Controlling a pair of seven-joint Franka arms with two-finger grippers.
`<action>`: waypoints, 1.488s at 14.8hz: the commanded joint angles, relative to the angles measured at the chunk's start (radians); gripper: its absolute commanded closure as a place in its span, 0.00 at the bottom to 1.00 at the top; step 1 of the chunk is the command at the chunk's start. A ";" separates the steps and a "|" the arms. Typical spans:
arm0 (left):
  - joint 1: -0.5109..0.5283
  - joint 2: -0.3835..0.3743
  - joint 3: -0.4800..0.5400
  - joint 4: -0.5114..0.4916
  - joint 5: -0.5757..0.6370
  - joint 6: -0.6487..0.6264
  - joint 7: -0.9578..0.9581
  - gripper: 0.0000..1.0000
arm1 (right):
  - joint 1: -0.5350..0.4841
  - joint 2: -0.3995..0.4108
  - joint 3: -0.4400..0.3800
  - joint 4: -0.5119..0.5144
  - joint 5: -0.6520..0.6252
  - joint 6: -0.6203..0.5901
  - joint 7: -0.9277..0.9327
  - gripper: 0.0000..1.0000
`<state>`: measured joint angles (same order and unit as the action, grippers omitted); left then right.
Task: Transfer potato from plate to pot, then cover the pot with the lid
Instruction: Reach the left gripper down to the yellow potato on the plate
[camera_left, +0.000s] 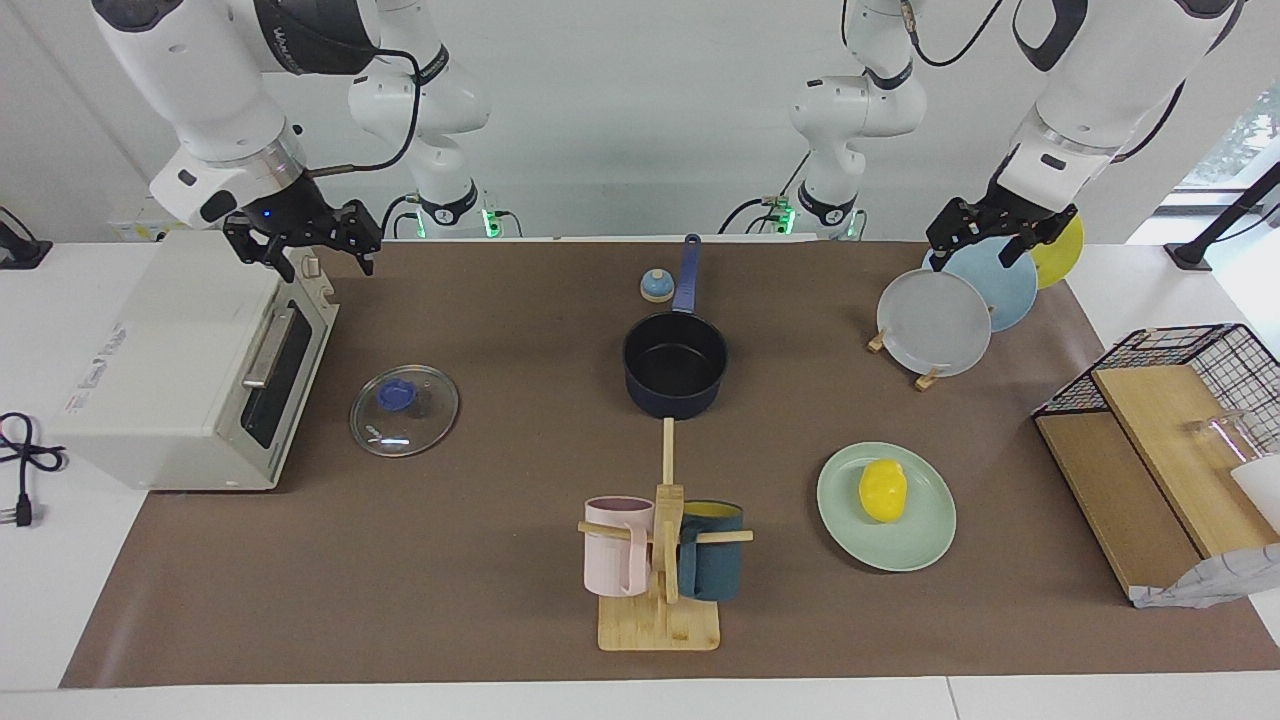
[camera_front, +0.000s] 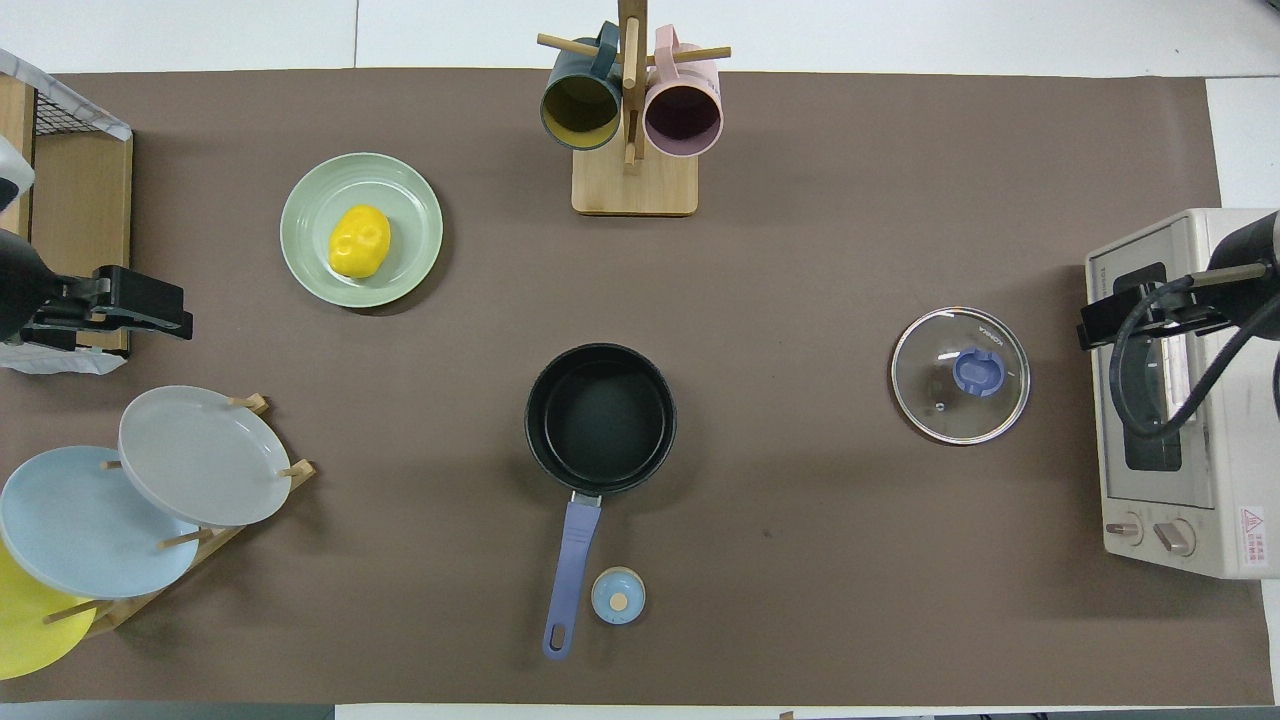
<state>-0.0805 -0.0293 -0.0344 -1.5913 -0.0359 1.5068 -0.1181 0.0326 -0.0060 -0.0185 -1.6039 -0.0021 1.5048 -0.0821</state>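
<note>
While the potato (camera_left: 882, 491) lies on the plate (camera_left: 925, 540), both tools, left (camera_left: 993, 240) and right (camera_left: 305, 243), hang with fingers apart.

Legible text is scarce. The lid (camera_front: 960, 375) carries a short printed brand on its glass, too small to read. The toaster oven (camera_front: 1190, 400) bears a red warning triangle sticker near its knobs; wording illegible.

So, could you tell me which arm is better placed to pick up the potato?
Left. The left gripper hangs at the potato's end of the table; the right gripper is over the toaster oven.
</note>
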 joint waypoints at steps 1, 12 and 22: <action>0.002 -0.003 -0.002 -0.004 0.014 0.006 0.006 0.00 | -0.011 -0.009 0.008 -0.001 0.007 -0.005 0.019 0.00; -0.012 0.145 -0.002 0.054 -0.012 0.122 -0.015 0.00 | -0.010 -0.011 0.008 -0.005 0.007 -0.005 0.019 0.00; -0.048 0.652 -0.015 0.288 0.023 0.374 0.153 0.00 | 0.004 -0.117 0.012 -0.315 0.022 0.298 -0.022 0.00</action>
<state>-0.1215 0.6104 -0.0553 -1.3269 -0.0373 1.8789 -0.0169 0.0353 -0.0641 -0.0103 -1.7735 0.0007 1.6523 -0.0832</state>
